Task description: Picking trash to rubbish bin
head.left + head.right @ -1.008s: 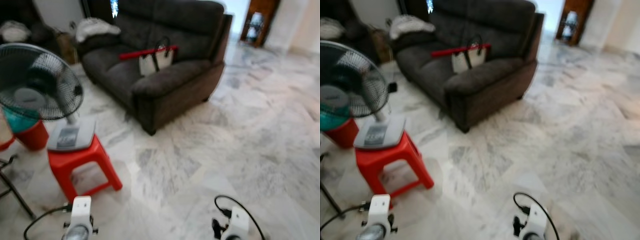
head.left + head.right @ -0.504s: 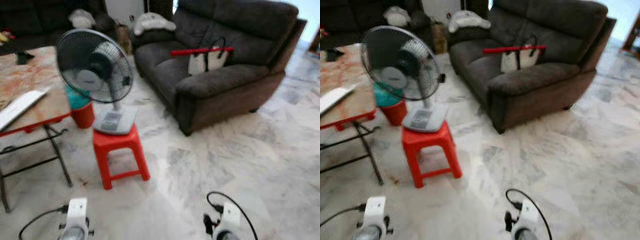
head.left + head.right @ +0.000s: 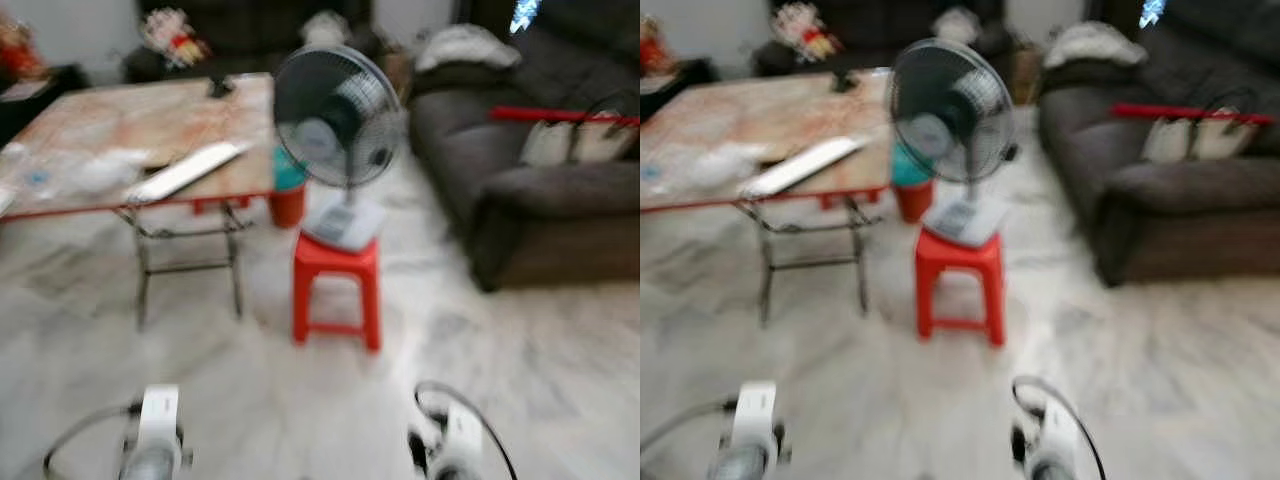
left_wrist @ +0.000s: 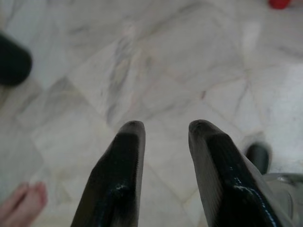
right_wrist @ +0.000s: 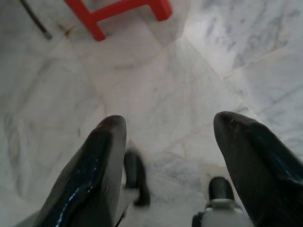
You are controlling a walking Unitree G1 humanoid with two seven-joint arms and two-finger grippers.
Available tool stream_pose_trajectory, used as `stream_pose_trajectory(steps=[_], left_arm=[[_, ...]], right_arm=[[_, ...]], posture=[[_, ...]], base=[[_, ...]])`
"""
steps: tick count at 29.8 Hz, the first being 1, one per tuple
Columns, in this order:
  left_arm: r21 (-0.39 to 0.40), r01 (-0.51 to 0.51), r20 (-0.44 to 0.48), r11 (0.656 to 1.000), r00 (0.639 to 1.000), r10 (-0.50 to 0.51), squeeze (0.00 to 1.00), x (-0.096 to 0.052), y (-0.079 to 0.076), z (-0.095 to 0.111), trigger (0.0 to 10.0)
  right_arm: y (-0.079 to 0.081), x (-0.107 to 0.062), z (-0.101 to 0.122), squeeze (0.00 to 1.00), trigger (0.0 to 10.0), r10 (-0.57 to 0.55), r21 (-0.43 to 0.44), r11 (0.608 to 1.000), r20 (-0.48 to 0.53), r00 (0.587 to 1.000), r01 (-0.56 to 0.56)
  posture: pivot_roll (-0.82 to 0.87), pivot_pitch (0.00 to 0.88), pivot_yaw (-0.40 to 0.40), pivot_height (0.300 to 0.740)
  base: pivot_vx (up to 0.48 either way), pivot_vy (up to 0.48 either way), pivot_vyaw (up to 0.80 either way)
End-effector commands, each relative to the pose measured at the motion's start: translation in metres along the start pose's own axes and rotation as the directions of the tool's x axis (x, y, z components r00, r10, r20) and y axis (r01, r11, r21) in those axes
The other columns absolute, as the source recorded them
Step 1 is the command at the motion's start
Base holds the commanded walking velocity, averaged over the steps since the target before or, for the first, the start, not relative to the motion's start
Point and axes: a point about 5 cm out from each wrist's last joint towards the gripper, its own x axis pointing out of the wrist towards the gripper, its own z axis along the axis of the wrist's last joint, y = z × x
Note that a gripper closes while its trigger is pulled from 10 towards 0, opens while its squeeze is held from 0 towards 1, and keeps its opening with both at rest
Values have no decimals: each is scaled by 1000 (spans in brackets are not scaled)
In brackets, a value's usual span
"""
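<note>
My left gripper (image 4: 163, 130) hangs over marble floor (image 4: 180, 71), jaws narrowly apart, empty; right gripper (image 5: 170, 127) wide, empty. Red stool (image 3: 336, 290) with fan (image 3: 337, 115) at 12 o'clock, table (image 3: 130, 135) 10 o'clock, sofa (image 3: 540, 195) 2 o'clock. Can't tell trash or bin; view blurred.

I see both my arms hanging low at the near edge of the head view, wrists pointing down toward the floor. My left gripper (image 4: 163, 127) has its two black fingers (image 4: 118, 179) parted with a narrow gap, holding nothing. My right gripper (image 5: 170, 123) has its fingers (image 5: 90, 175) spread much wider, also holding nothing.
</note>
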Motion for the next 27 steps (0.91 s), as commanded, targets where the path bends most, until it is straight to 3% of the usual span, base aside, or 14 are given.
stream_pose_trajectory(steps=[1,11,19,20,25,26,27], left_arm=[[-5,5,19,1000,1000,-4,0,1,-2,8,10000],[0,14,16,1000,1000,-14,0,0,-6,4,10000],[18,38,49,999,998,-39,0,2,-12,14,10000],[23,45,69,999,997,-47,518,2,-15,20,10000],[27,48,77,998,996,-50,518,3,-15,22,10000],[27,66,108,997,992,-69,1000,3,-19,32,10000],[25,74,120,997,990,-77,1000,4,-21,36,10000]], right_arm=[[4,2,4,0,10000,12,-4,1000,10,1000,-12],[3,2,9,0,10000,13,-3,1000,23,1000,-13],[8,4,19,0,10000,36,21,999,58,998,-38],[11,5,26,0,10000,53,25,998,88,995,-56],[12,6,29,0,10000,61,26,998,101,993,-64],[16,7,41,1000,10000,69,19,997,140,988,-73],[18,8,46,1000,10000,76,17,997,155,985,-80]], posture=[[-37,0,46,740],[-36,2,38,740],[-34,7,34,740],[-34,7,34,740],[-34,7,34,740],[-38,10,32,740],[-37,10,30,740]], base=[[0,0,800],[0,0,769],[0,0,100],[0,0,0],[0,0,0],[0,0,0],[0,0,0]])
